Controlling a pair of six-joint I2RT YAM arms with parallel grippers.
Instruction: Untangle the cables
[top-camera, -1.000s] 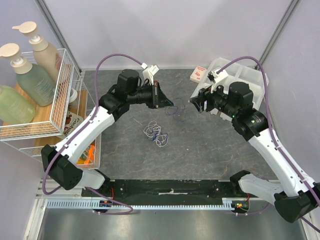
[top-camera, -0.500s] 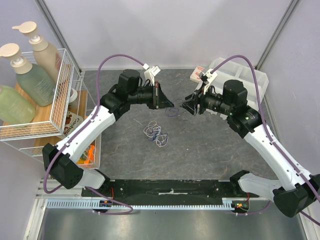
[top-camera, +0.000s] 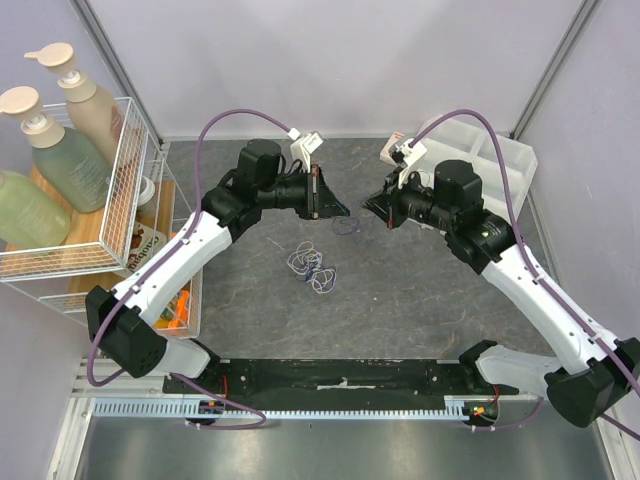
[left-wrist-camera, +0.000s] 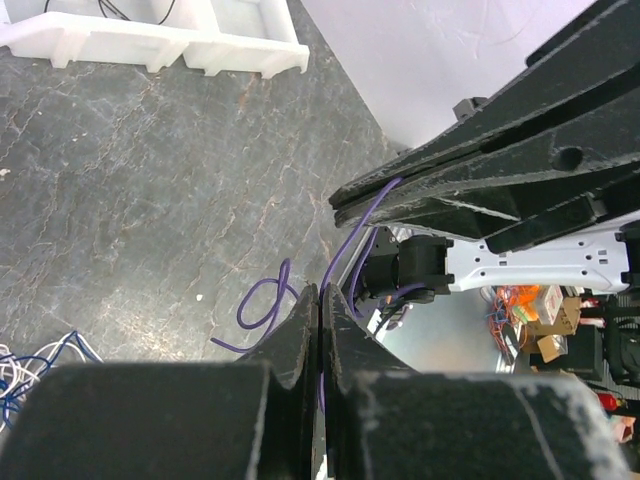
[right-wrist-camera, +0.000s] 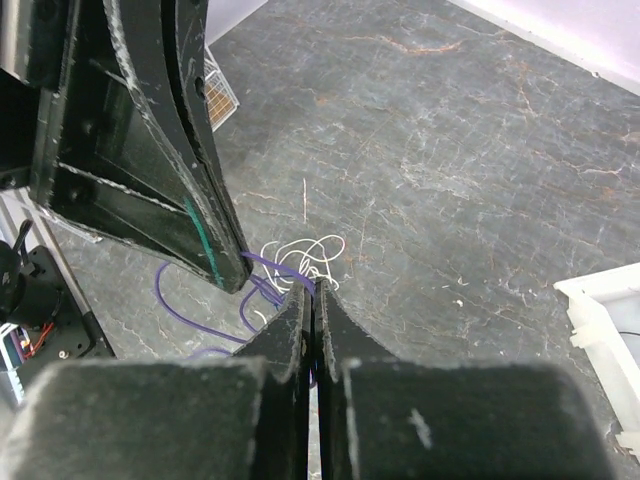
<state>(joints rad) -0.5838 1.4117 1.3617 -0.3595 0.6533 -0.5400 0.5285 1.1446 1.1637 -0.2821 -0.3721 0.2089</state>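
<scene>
A thin purple cable (top-camera: 347, 226) hangs between my two grippers above the middle of the grey table (top-camera: 420, 290). The left gripper (top-camera: 343, 211) is shut on it; in the left wrist view the purple cable (left-wrist-camera: 262, 305) runs up out of the closed tips of that gripper (left-wrist-camera: 320, 290) toward the right gripper's fingers (left-wrist-camera: 480, 180). The right gripper (top-camera: 368, 205) is shut on the same strand, and the purple cable (right-wrist-camera: 175, 300) loops down from that gripper (right-wrist-camera: 313, 288). A small tangle of white and blue cables (top-camera: 312, 268) lies on the table below.
A wire rack (top-camera: 130, 190) with pump bottles stands at the left edge. A white compartment bin (top-camera: 500, 150) sits at the back right, behind the right arm, with a small red-and-white box (top-camera: 395, 152) beside it.
The right arm swung left until its fingertips came close to the left gripper's, and its jaws closed from open onto the purple cable. The left arm stayed put.
</scene>
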